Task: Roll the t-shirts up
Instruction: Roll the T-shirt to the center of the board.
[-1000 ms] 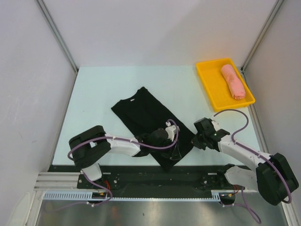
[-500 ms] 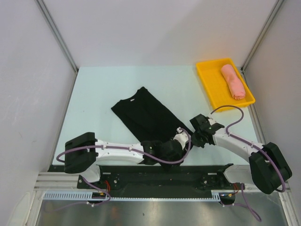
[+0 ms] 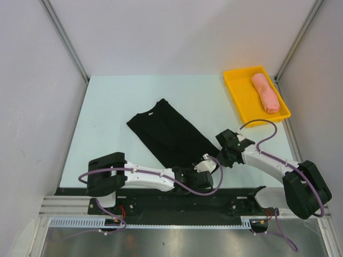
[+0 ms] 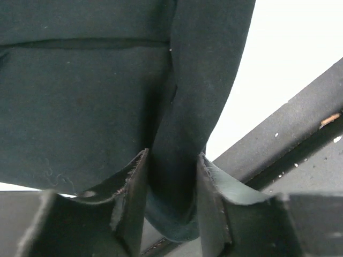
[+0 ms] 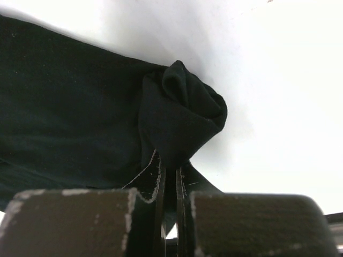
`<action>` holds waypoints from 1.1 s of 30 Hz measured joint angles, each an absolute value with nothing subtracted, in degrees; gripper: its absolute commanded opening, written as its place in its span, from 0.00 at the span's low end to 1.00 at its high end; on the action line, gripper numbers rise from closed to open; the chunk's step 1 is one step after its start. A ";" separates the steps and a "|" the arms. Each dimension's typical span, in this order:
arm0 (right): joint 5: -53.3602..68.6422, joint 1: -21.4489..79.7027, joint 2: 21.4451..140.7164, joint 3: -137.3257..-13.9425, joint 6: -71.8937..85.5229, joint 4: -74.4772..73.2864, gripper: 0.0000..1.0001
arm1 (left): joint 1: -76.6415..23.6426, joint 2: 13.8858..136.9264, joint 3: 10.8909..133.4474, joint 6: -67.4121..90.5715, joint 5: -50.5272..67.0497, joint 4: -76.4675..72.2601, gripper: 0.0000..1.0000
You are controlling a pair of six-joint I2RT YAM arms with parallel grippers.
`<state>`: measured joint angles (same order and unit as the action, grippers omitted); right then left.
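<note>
The black t-shirt lies folded into a long strip, running diagonally from the table's middle to the near edge. My left gripper is closing on a fold of its near hem, seen as a thick band of black cloth between the jaws. My right gripper is shut on the bunched right corner of that hem. The two grippers sit close together at the strip's near end. The salmon-pink t-shirt lies as a roll in the yellow tray.
The yellow tray stands at the back right, by the right wall. The table's black front rail runs just on the near side of the left gripper. White walls with metal posts close in the left, back and right sides.
The left gripper has turned and shifted a little at the near hem's end, beside the right gripper. The right gripper has stayed in place. The hem's near end has shifted.
</note>
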<state>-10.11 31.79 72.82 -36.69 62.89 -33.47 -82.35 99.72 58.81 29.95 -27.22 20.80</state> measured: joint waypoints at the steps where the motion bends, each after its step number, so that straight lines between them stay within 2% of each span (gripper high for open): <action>1: -10.11 31.79 72.84 -36.80 62.96 -33.65 0.00 | -82.37 99.72 58.94 30.13 -27.57 20.93 0.21; 4: -10.02 31.59 72.84 -37.12 63.00 -34.22 0.01 | -82.37 99.72 58.94 29.87 -28.16 20.73 0.09; 5: -10.02 31.48 72.84 -37.34 63.00 -34.57 0.02 | -82.37 99.70 58.94 29.69 -28.10 20.58 0.08; 8: -10.11 31.22 73.03 -38.87 63.00 -36.71 0.20 | -82.21 98.80 57.74 29.34 -26.89 18.81 0.04; 9: -10.20 31.18 73.38 -39.88 63.02 -37.71 0.28 | -82.04 98.21 56.97 29.32 -26.24 17.82 0.03; 11: -10.26 31.14 74.28 -41.93 63.13 -39.24 0.36 | -81.34 96.77 55.13 29.30 -24.25 15.64 0.02; 14: -11.31 30.87 75.02 -44.18 62.96 -40.32 0.60 | -79.53 94.56 52.10 29.41 -20.16 12.47 0.02; 16: -11.73 30.59 75.02 -44.95 62.59 -40.53 0.63 | -77.65 92.88 49.39 29.56 -16.49 9.58 0.02; 21: -12.21 29.65 73.41 -45.15 61.84 -40.91 0.58 | -72.40 89.52 44.01 31.33 -7.42 3.73 0.02; 28: -15.18 33.50 63.22 -45.15 61.14 -41.32 0.49 | -66.37 88.73 39.77 35.16 4.58 -2.68 0.02; 31: -16.88 38.46 61.52 -45.15 61.25 -41.21 0.38 | -64.31 88.73 37.50 37.67 8.64 -6.33 0.03; 32: -17.65 40.58 61.54 -45.12 61.52 -41.23 0.30 | -63.72 88.73 36.86 38.41 9.67 -7.38 0.03; 33: -18.20 42.15 61.63 -45.06 61.60 -41.25 0.28 | -63.11 88.73 36.14 39.22 10.87 -8.60 0.03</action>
<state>-18.20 42.15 61.63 -45.06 61.60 -41.25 -63.11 88.73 36.14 39.22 10.87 -8.60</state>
